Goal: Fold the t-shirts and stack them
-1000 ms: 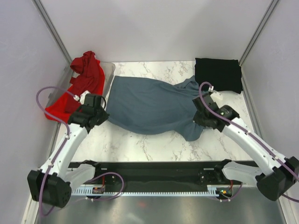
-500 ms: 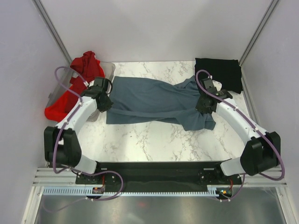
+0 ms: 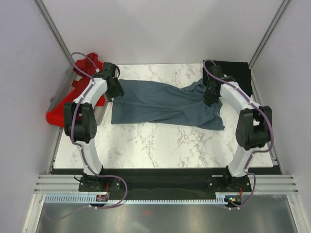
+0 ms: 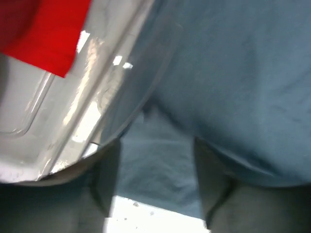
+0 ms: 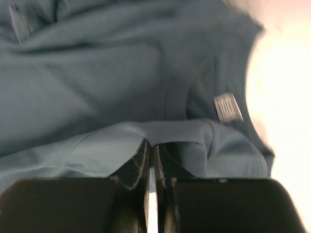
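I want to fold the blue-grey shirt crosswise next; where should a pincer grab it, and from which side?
Probably the near-left corner of the blue-grey shirt, coming from the left, low along the table: there the cloth ends in a square free corner lying flat, while the right end is rumpled.

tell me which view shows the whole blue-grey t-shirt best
Top external: the blue-grey t-shirt shows nearly whole, spread on the table. Left wrist gives a blurred patch beside the clear bin; right wrist, folds and a label.

Blue-grey t-shirt (image 3: 160,103) — spread crosswise, rumpled
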Tool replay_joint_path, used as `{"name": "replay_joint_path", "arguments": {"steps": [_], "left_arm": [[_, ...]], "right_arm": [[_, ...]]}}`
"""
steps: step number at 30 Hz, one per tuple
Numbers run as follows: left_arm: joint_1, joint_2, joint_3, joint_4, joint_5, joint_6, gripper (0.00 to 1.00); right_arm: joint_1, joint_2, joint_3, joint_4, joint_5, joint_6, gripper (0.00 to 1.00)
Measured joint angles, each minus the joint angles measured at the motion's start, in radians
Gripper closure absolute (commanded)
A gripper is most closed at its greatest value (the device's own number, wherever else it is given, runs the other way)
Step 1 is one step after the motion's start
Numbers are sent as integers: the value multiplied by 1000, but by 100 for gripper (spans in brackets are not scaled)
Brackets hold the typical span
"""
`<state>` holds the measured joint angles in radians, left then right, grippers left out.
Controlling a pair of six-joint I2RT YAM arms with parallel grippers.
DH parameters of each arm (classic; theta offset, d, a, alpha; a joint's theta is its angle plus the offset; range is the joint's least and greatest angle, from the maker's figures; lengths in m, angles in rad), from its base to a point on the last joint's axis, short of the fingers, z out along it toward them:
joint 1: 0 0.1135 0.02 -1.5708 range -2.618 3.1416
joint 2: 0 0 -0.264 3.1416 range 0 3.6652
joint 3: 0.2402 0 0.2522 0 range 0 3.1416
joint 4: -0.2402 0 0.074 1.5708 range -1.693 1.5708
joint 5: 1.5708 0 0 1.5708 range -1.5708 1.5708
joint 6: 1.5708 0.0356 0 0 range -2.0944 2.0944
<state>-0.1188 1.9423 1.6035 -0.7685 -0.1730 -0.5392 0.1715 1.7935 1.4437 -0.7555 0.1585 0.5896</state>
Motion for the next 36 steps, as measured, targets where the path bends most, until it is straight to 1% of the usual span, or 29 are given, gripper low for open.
{"name": "replay_joint_path", "arguments": {"steps": [1,3,4,7,11,13,15,16,19,21,23,28,30,31,32,33,36], "left_arm": [[-2,16,25,1,17,6,16],[-11,3,13,-3,28,14,13],[-15,-26,-21,4,38,15,13],[-21,-177,-186,11,55,14,13],[-20,-439,-431,46,77,-3,14],[-20,-546,-537,82,84,-23,14],[-20,-607,-622,114,90,-43,15],[-20,-621,-657,129,94,-53,15],[-20,-615,-729,177,100,-79,15],[-20,-609,-761,208,101,-95,15],[-20,-600,-784,241,100,-109,14],[-20,-560,-807,319,81,-142,14],[-20,-548,-818,348,61,-153,14],[-20,-542,-824,366,50,-159,14],[-20,-536,-831,384,42,-165,16],[-20,-526,-835,399,35,-172,16],[-21,-483,-838,434,10,-192,21]], "right_arm": [[-14,47,42,3,-28,-19,53],[-37,89,63,22,-61,-50,2],[-50,83,39,33,-68,-60,2],[-85,-25,-98,50,-82,-71,2],[-140,-277,-326,77,-106,-51,2],[-161,-403,-433,102,-118,-35,5],[-179,-492,-525,129,-146,-20,8],[-188,-512,-565,147,-162,-15,18],[-217,-497,-647,192,-201,-10,35],[-238,-462,-688,224,-224,-5,38],[-256,-430,-706,246,-239,-5,39],[-286,-356,-708,324,-256,-11,40],[-297,-330,-700,341,-261,-15,43],[-301,-322,-695,354,-260,-19,47],[-309,-309,-688,363,-264,-21,53],[-316,-296,-681,374,-268,-25,64],[-338,-266,-674,409,-281,-35,80]]}}
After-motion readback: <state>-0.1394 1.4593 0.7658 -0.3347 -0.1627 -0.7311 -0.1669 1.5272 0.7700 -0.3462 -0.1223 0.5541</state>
